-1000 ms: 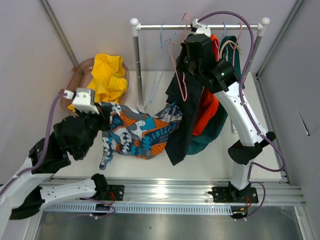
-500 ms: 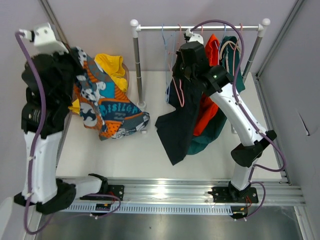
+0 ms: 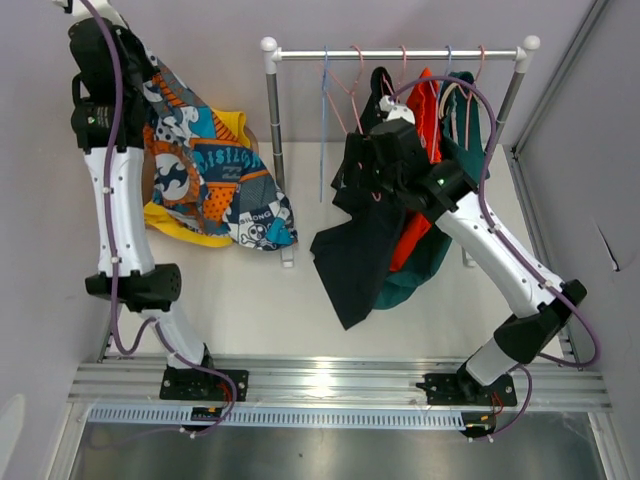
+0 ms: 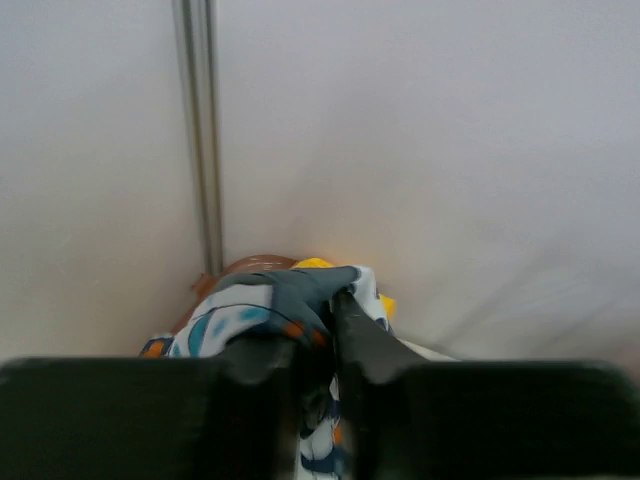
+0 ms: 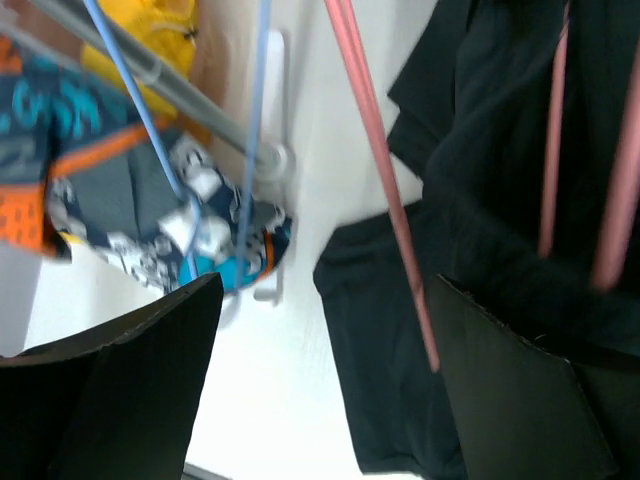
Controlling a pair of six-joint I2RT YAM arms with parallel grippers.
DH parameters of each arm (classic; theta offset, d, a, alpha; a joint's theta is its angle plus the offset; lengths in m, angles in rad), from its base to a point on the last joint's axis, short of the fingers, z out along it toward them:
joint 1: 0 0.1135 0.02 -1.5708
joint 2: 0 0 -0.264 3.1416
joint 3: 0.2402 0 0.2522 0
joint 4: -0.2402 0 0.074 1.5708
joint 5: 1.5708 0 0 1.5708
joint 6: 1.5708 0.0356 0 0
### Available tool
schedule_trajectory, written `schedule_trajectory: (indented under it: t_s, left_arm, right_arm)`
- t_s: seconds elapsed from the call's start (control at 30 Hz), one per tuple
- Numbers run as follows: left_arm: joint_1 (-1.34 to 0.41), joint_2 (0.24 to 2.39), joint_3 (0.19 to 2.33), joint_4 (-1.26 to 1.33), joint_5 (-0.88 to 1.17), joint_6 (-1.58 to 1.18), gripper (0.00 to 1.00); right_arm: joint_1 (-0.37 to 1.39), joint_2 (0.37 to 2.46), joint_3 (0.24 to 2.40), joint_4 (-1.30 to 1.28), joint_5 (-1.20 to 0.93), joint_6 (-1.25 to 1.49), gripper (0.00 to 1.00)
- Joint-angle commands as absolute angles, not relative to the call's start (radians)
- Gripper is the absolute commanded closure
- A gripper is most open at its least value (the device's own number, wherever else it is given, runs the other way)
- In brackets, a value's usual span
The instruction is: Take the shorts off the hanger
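Note:
My left gripper, raised high at the back left, is shut on a fold of the blue-orange-white patterned shorts. They hang free of the rack, above the yellow shorts. My right gripper stands wide open at the rack, with a pink hanger bar crossing between its fingers. The dark navy shorts hang from that hanger, beneath the gripper. Orange-red shorts and teal shorts hang further right.
The rack's rail spans two white posts at the back. An empty blue hanger hangs at its left end. A brown basket sits under the yellow shorts by the left wall. Grey walls close in on both sides.
My left arm swung up and back with the patterned shorts, from well above the table to higher over the basket. My right gripper opened and let go of the dark shorts' hanger.

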State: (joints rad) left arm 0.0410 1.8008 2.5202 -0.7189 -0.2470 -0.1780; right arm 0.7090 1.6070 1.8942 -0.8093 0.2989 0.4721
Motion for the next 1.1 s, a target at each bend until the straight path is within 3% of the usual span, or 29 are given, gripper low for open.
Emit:
schedule_trajectory:
  t_s: [0.0, 0.03, 0.07, 0.1, 0.13, 0.4, 0.6, 0.7, 0.77, 0.93, 1.07]
  left_arm:
    - [0.049, 1.862, 2.586, -0.666, -0.316, -0.172, 0.71]
    - [0.052, 1.905, 2.592, -0.679, -0.348, -0.169, 0.66]
    - [0.052, 1.917, 2.589, -0.701, -0.373, -0.167, 0.42]
    - [0.046, 1.928, 2.591, -0.71, -0.415, -0.163, 0.27]
    - [0.031, 1.928, 2.589, -0.698, -0.463, -0.14, 0.01]
    - [0.018, 1.901, 2.577, -0.692, -0.474, -0.158, 0.01]
    - [0.018, 1.826, 2.53, -0.69, -0.177, -0.178, 0.01]
    - [-0.024, 1.763, 2.427, -0.707, -0.115, -0.186, 0.01]
    - [-0.07, 1.671, 2.228, -0.608, -0.06, -0.111, 0.01]
    - [-0.075, 1.626, 2.176, -0.535, -0.288, -0.04, 0.01]
    - [0.067, 1.664, 2.281, -0.512, -0.241, -0.089, 0.01]
  right_arm:
    - [0.716, 1.507, 1.806, -0.73, 0.278, 0.508, 0.08]
    - [0.718, 1.496, 1.771, -0.727, 0.276, 0.512, 0.07]
    - [0.719, 1.485, 1.755, -0.724, 0.273, 0.515, 0.07]
    - [0.721, 1.474, 1.741, -0.724, 0.268, 0.521, 0.07]
    - [0.724, 1.454, 1.718, -0.726, 0.271, 0.523, 0.07]
    - [0.741, 1.376, 1.666, -0.742, 0.29, 0.534, 0.07]
    - [0.741, 1.353, 1.66, -0.759, 0.29, 0.528, 0.06]
    - [0.739, 1.324, 1.66, -0.755, 0.314, 0.512, 0.06]
    - [0.724, 1.31, 1.669, -0.747, 0.325, 0.503, 0.06]
    - [0.71, 1.29, 1.755, -0.787, 0.328, 0.489, 0.06]
    - [0.71, 1.267, 1.769, -0.822, 0.34, 0.483, 0.06]
